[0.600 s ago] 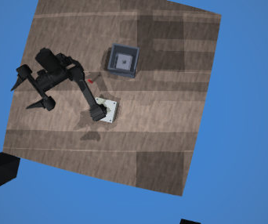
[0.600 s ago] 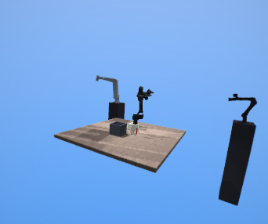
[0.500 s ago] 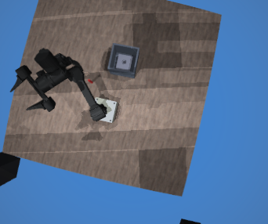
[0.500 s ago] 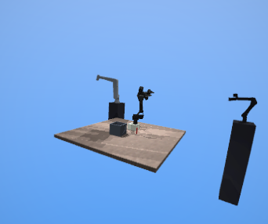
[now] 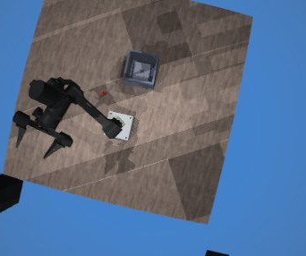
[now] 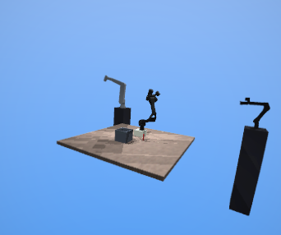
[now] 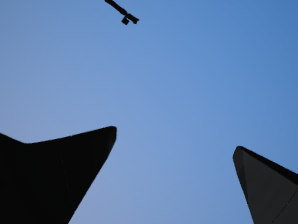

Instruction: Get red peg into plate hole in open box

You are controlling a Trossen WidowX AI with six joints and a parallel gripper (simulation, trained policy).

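The red peg (image 5: 103, 93) (image 6: 143, 136) stands on the table, apart from the box, and looks upright in the exterior view. The open grey-blue box (image 5: 126, 73) (image 6: 123, 136) stands beyond it. A paler square plate (image 5: 137, 75) shows at its bottom in the top view; its hole is too small to make out clearly. My gripper (image 5: 31, 151) (image 7: 176, 143) is open and empty, with the fingers wide apart. It is raised high above the table, well away from the peg and the box. Only sky and a distant arm show past the fingers in the wrist view.
The arm's white base block (image 5: 127, 127) (image 6: 139, 133) stands on the wooden table (image 5: 180, 130) (image 6: 157, 160), near the peg. A grey arm on a dark pedestal (image 6: 122, 117) stands behind the table. A black arm on a tall pedestal (image 6: 249, 168) stands off to the right in the exterior view.
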